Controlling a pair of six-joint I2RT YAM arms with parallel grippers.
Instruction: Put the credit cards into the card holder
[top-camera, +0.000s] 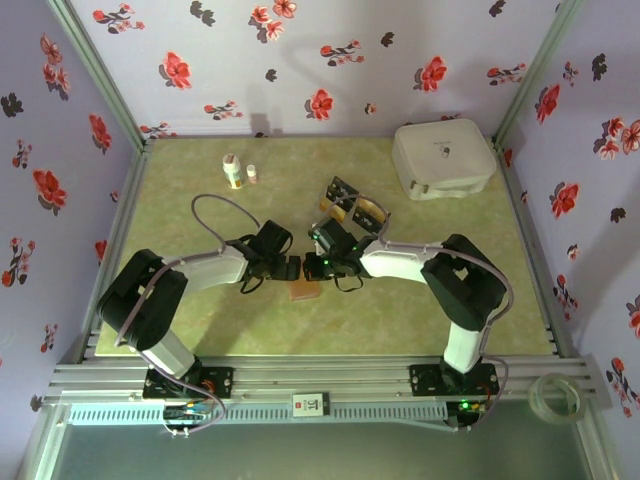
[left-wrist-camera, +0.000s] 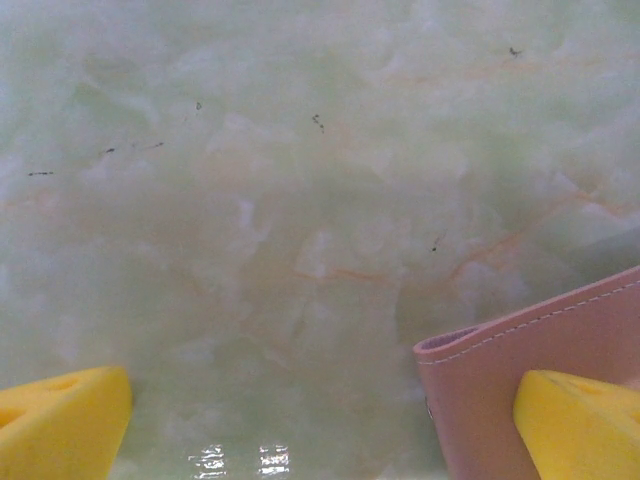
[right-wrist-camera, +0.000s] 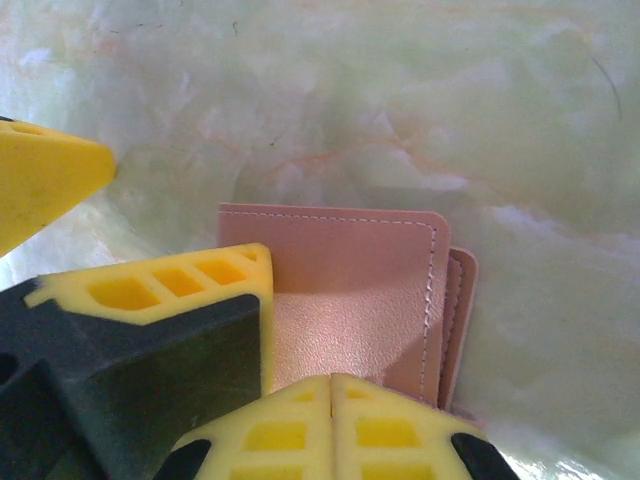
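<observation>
The card holder (right-wrist-camera: 350, 290) is a pinkish-brown leather wallet lying folded flat on the table, with stitched edges and a second flap peeking out on its right. In the top view the card holder (top-camera: 303, 291) lies just in front of both grippers, which meet at the table's middle. My right gripper (right-wrist-camera: 332, 425) is shut with nothing between its fingertips, right over the holder's far side. My left gripper (left-wrist-camera: 320, 430) is open; its right finger (left-wrist-camera: 580, 425) sits over a corner of the holder (left-wrist-camera: 500, 380). The credit cards (top-camera: 352, 206), black and gold, lie behind the grippers.
A clear tray (top-camera: 335, 210) holds the cards. A large white rounded case (top-camera: 443, 158) stands at the back right, and two small bottles (top-camera: 233, 171) at the back left. A tape roll (top-camera: 557, 393) lies on the frame at the front right.
</observation>
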